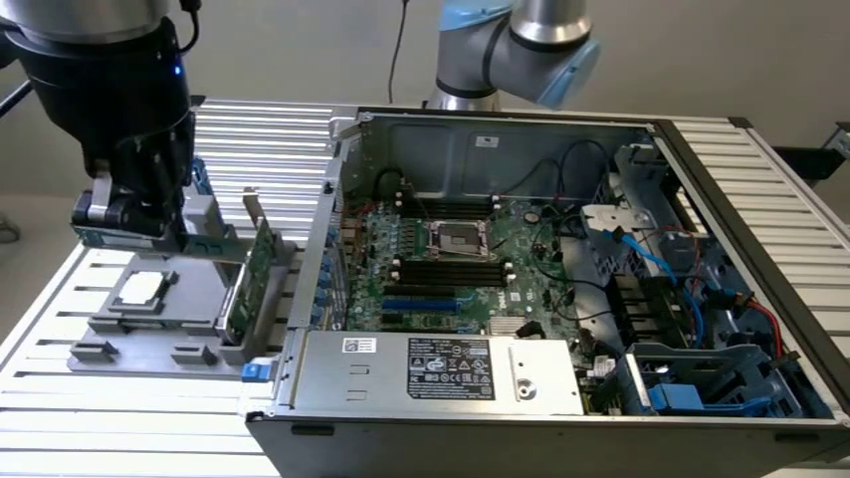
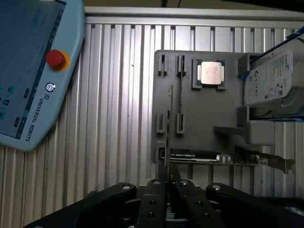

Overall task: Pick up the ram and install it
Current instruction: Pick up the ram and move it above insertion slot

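The gripper [image 2: 167, 184] pinches the ram [image 2: 170, 128] edge-on, fingers nearly shut on it, over the gray tray [image 2: 204, 109]. In the exterior view, the tray sits at nine o'clock from the case [image 1: 531, 149].

Count: one ram stick [image 2: 169, 133] between the jaws; beyond them one processor chip [image 2: 212, 73], one hard drive [image 2: 268, 80], one expansion card [image 2: 199, 156], one tray [image 2: 202, 111].

ram [image 2: 169, 128]: thin stick seen edge-on, standing on its long edge, its middle pinched between fingers [image 2: 156, 202], over the grey holder [image 2: 228, 114].
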{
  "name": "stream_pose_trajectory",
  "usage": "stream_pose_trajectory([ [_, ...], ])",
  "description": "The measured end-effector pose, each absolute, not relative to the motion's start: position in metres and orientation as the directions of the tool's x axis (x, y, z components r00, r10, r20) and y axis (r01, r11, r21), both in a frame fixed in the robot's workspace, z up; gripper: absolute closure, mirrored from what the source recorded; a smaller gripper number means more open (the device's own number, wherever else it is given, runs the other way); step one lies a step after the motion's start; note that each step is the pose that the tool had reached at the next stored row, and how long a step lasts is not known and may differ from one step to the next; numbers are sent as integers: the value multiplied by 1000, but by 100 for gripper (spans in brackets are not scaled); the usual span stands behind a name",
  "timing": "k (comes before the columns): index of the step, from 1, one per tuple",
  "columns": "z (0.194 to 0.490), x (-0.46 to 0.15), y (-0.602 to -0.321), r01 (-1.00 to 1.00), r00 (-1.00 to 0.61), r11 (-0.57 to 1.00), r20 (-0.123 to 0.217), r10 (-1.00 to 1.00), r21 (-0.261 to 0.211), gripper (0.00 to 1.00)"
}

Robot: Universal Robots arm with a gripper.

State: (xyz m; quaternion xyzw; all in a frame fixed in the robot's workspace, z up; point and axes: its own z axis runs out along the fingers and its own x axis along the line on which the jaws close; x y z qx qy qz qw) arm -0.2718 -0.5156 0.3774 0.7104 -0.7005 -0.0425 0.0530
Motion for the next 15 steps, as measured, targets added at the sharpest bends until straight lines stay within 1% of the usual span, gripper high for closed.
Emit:
stream_pose_trajectory([
  [8,407,-238,-516,-990,15,-13,15,-1000,142,86],
  [15,416,-207,-516,-990,15,-11,29,-999,144,86],
])
